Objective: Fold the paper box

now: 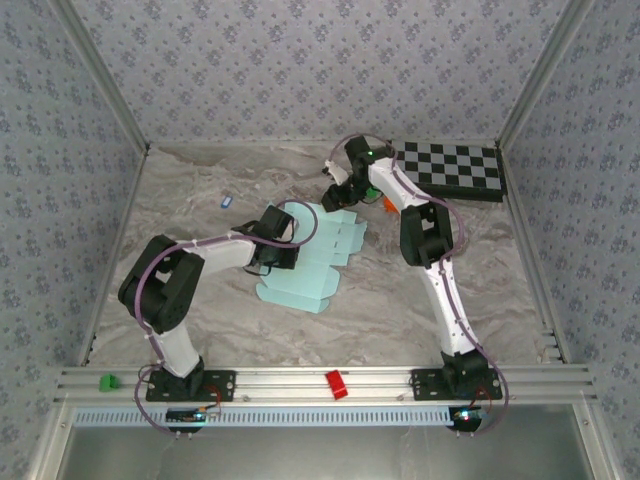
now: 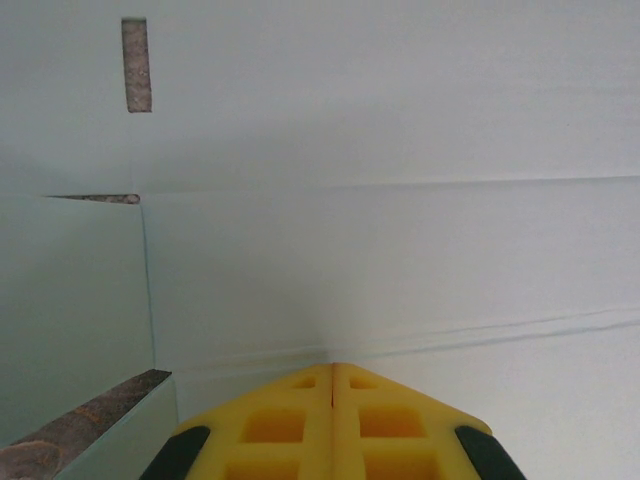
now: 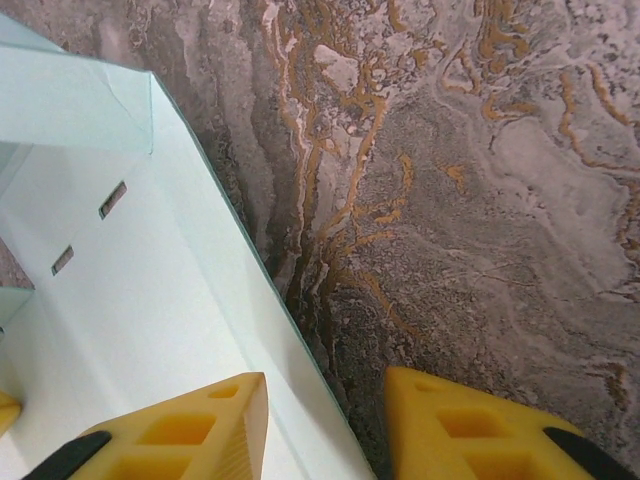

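Straddling the paper box [image 3: 150,330] edge, the right gripper [image 3: 325,388] is closing, empty; the sheet may be creased crookedly where the shut left gripper [image 2: 333,378] presses.

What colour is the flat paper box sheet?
Pale turquoise, almost light blue; the paper box shows best in the top external view.

1 overhead (2 close wrist views)
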Motion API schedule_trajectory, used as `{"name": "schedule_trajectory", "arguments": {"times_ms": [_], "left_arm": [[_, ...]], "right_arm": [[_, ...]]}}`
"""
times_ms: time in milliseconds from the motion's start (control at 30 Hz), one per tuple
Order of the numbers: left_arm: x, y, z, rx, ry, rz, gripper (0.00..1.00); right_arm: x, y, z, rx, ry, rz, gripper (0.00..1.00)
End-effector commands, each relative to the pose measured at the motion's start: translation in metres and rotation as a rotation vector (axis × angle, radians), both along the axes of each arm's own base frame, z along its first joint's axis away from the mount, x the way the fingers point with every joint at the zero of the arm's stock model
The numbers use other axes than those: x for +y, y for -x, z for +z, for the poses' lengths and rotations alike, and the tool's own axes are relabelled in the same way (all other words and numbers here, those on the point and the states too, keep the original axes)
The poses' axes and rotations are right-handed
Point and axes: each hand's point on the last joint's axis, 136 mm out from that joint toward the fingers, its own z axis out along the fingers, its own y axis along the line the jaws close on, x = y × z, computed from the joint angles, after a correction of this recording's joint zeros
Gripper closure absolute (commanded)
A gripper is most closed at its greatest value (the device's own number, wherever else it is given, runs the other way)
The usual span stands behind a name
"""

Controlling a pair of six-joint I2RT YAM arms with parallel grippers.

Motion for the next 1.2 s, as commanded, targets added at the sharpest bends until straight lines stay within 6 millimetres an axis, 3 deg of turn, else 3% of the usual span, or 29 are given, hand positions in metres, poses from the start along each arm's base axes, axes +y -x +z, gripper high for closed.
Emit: {"name": "schedule_trajectory", "arguments": {"times_ms": [0, 133, 333, 667, 900, 1167], "left_arm": [[0.011, 0.018, -0.016, 0.088, -0.061, -0.009, 1.0], [0.011, 0.018, -0.016, 0.086, -0.062, -0.008, 1.0], [0.011, 0.017, -0.016, 0.085, -0.061, -0.005, 1.0], [0.009, 0.015, -0.009, 0.069, -0.047, -0.004, 1.0], [0.005, 0.015, 0.009, 0.044, 0.007, 0.004, 0.99], [0.02, 0.015, 0.038, 0.005, 0.119, 0.102, 0.68]], "right_arm": [[0.007, 0.013, 0.037, -0.021, -0.043, 0.059, 0.65], [0.007, 0.017, 0.052, -0.049, -0.045, 0.088, 0.67], [0.005, 0.027, 0.059, -0.076, -0.005, 0.144, 0.72], [0.009, 0.031, 0.082, -0.19, 0.009, 0.218, 0.92], [0.006, 0.033, 0.095, -0.343, 0.065, 0.306, 1.0], [0.003, 0.031, 0.106, -0.496, 0.117, 0.331, 1.0]]}}
